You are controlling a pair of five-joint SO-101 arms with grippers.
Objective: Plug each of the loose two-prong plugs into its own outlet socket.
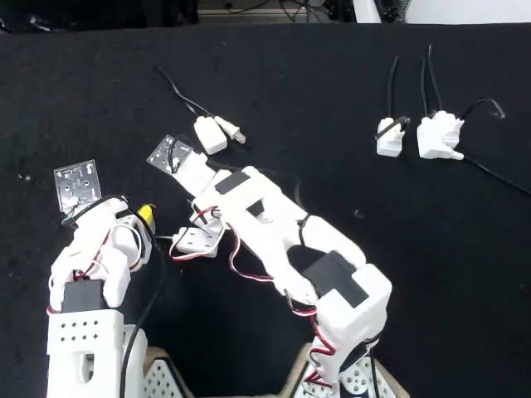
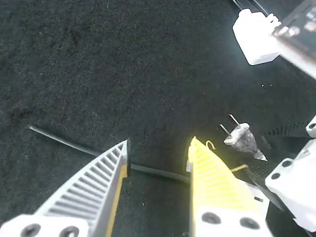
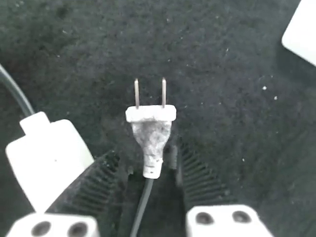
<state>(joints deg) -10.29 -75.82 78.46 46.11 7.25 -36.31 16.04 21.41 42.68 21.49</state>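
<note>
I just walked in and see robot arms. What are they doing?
Two robot arms are working on plugging things in. The right gripper is closing on a two-prong plug at its back end, prongs pointing out over the black mat, not in a socket yet. The left gripper is open, straddling a black cord on the mat.

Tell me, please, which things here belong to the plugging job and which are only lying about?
Belong to the job:
grey plug between the right gripper's fingers
second plug on the table
socket beside it
two sockets at the high view's right

Only lying about:
cables beyond the table's far edge
</note>
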